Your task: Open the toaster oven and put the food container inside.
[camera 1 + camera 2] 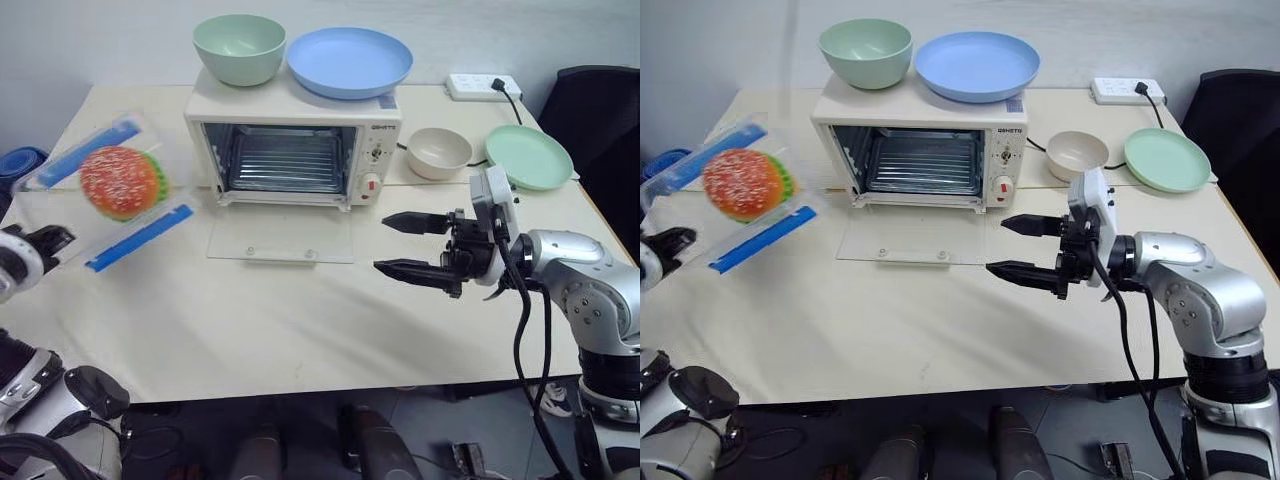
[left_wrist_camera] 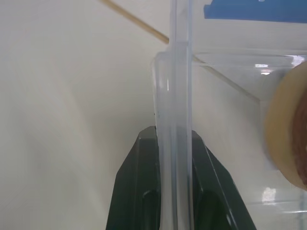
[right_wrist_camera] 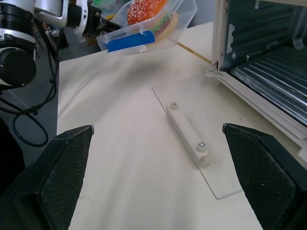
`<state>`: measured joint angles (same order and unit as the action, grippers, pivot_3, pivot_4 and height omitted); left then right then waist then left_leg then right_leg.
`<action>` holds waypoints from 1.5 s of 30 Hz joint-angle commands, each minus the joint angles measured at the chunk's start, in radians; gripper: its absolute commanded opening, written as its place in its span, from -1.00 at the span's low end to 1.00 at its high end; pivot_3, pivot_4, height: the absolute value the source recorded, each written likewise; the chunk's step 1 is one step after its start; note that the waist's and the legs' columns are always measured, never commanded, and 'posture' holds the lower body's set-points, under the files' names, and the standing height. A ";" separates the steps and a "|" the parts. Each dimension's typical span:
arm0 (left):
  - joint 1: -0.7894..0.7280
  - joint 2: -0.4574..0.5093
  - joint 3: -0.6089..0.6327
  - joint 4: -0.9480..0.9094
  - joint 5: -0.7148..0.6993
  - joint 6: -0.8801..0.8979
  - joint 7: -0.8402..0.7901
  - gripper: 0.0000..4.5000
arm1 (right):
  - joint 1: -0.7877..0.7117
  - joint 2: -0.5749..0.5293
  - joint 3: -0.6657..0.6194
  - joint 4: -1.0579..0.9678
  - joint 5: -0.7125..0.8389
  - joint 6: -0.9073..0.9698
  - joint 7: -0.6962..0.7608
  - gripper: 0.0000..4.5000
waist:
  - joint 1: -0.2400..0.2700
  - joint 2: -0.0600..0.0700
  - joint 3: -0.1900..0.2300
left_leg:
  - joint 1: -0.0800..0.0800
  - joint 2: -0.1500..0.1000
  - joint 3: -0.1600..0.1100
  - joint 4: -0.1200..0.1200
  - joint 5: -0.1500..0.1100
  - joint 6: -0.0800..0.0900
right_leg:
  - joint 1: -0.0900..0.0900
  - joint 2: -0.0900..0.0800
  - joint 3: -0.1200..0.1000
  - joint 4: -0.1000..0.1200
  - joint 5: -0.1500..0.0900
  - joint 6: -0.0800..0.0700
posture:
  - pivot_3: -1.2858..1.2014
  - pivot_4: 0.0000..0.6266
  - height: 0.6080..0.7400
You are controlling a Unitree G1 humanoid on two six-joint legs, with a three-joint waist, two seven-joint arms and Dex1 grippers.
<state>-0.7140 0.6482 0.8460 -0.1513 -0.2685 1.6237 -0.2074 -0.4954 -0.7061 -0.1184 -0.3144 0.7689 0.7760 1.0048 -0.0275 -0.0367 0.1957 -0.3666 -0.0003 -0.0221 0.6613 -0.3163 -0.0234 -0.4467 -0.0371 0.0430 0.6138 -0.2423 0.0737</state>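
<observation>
The left gripper (image 2: 173,158) is closed on the edge of the food container (image 1: 110,185), which hangs tilted in the air to the left of the toaster oven (image 1: 295,140), clear of the table (image 1: 300,330). The right gripper (image 1: 408,245) points level toward the left, just right of the oven's lowered glass door (image 1: 282,238), fingers spread wide and holding nothing. A small word is printed on the oven's knob panel, but I cannot read it.

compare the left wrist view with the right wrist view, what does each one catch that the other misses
Left wrist view: the left gripper with its fingers pinched on the clear rim of the food container.

Right wrist view: the toaster oven with its glass door lying flat on the table, the wire rack inside, and the open right gripper.

Both: the food container with its blue clip strip and the toy hamburger, held off the table.
</observation>
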 commanded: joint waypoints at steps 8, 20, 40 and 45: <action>-0.085 -0.006 -0.410 -0.007 -0.145 -0.009 -0.009 -0.90 | 0.098 -0.011 -0.078 -0.098 0.013 -0.038 -0.089 1.00 | 0.001 0.000 0.000 | -0.004 0.000 0.000 -0.001 0.000 0.000 | -0.003 0.000 0.000 -0.001 0.000 0.000 | 0.03 -0.52 1.00; -0.268 -0.197 -0.615 0.292 -0.014 -0.200 0.082 -0.90 | 0.197 -0.015 -0.144 -0.177 0.032 -0.040 -0.171 1.00 | 0.001 0.000 0.000 | -0.002 -0.004 0.003 0.000 0.002 0.004 | -0.001 -0.001 -0.002 -0.001 0.002 0.004 | 0.03 -0.52 1.00; -0.108 -0.089 -0.340 0.053 -0.140 -0.299 -0.081 0.14 | 0.164 0.001 -0.027 -0.126 -0.032 -0.068 -0.169 1.00 | 0.001 0.000 0.000 | -0.001 -0.005 0.004 0.002 0.004 0.005 | -0.002 -0.002 -0.003 0.004 0.003 0.005 | 0.03 -0.52 1.00; -0.088 -0.073 -0.277 0.032 -0.224 -0.328 -0.150 0.15 | 0.125 0.018 0.019 -0.111 -0.037 -0.077 -0.158 0.92 | 0.002 0.000 0.000 | -0.001 -0.005 0.003 0.002 0.004 0.005 | -0.002 -0.002 -0.004 0.004 0.003 0.005 | 0.03 -0.52 1.00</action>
<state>-0.8027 0.5545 0.5362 -0.0674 -0.4427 1.3282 -0.3125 -0.3555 -0.6954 -0.0941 -0.4173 0.7251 0.7177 0.8385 -0.0254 -0.0362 0.1956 -0.3677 -0.0054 -0.0187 0.6636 -0.3123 -0.0184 -0.4483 -0.0393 0.0387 0.6177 -0.2397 0.0782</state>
